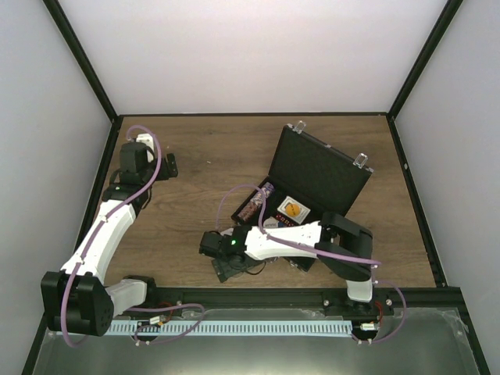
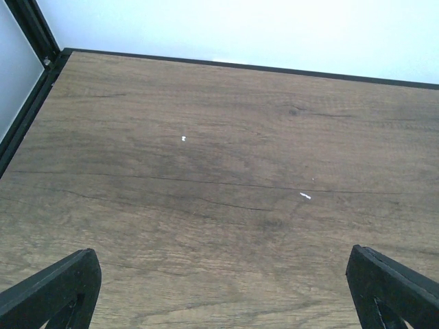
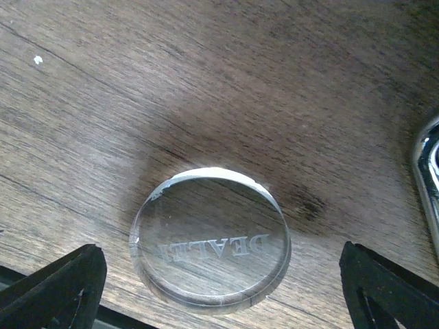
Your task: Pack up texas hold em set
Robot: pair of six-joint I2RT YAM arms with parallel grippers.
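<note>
Top external view. INSPECTOR: State the position of the small black hinged case.

TECHNICIAN: It stands on the brown wooden tabletop, right of centre, with the lid raised toward the far wall. A row of chips and a white-and-orange pack lie in the base.

INSPECTOR: Right arm?

TECHNICIAN: It reaches leftward past the case's near corner. In the right wrist view the right fingers are spread wide, one on each side of a clear round disc engraved DEALER. The disc lies flat on the tabletop and neither finger touches it. A chrome curved edge shows at the right margin; which part it is cannot be determined.

INSPECTOR: Left arm?

TECHNICIAN: It is extended toward the far left corner, well apart from the case. The left fingers are fully spread above the tabletop, gripping nothing.
</note>
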